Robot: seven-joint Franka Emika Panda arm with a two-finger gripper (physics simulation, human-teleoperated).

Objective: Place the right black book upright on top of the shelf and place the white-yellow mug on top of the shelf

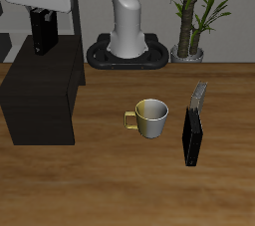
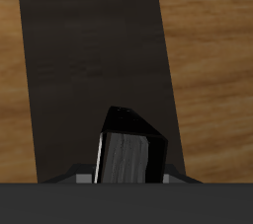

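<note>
My gripper (image 1: 43,16) is shut on the right black book (image 1: 42,33) and holds it upright in the air, above the back part of the shelf (image 1: 42,96), a low black cabinet with a flat top. In the wrist view the book (image 2: 126,151) hangs straight below me over the shelf's dark top (image 2: 89,50); there is still a gap between them. The white-yellow mug (image 1: 151,116) stands upright on the table beside the shelf, nearer the table's middle, with its yellow handle pointing toward the shelf.
A second black book (image 1: 190,136) stands on the table to the right of the mug, with a thin grey book (image 1: 199,96) leaning behind it. The robot base (image 1: 127,49) and a potted plant (image 1: 191,16) stand at the table's back.
</note>
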